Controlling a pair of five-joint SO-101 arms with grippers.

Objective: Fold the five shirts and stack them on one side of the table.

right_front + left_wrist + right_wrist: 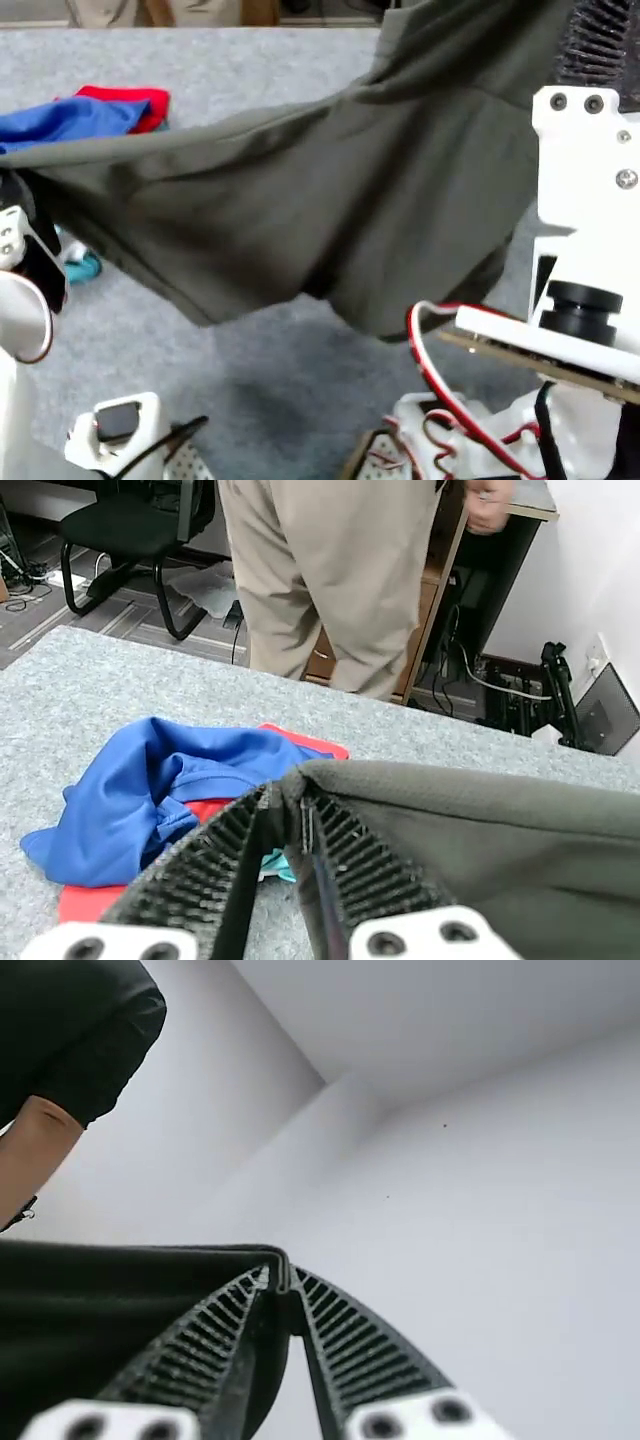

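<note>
A dark olive-grey cotton shirt [330, 200] hangs in the air over the table, stretched between the two arms. In the left wrist view, the left gripper [295, 800] has its black ribbed fingers [200, 860] pressed together on a folded edge of the cloth, which runs away from the pinch as a taut rim. The right gripper [285, 1285] is likewise closed on a dark edge of the same shirt [100, 1330], its tips pointing up toward the ceiling, with the fabric falling off to one side of the fingers.

From the high view, the shirt's long axis runs from low at the left edge to high at the upper right, so the top edge slopes upward across the table. The middle sags, and the lower hem droops in a loose fold above the grey felt table [250, 380]; whether it touches the felt I cannot tell.

Behind the low end, near the table's far-left part, a crumpled blue shirt [70, 120] lies on a red shirt [135, 100]. A bit of teal cloth [80, 265] sits beside the left arm. Bare felt lies open under and in front of the hanging hem, toward the arm bases.
</note>
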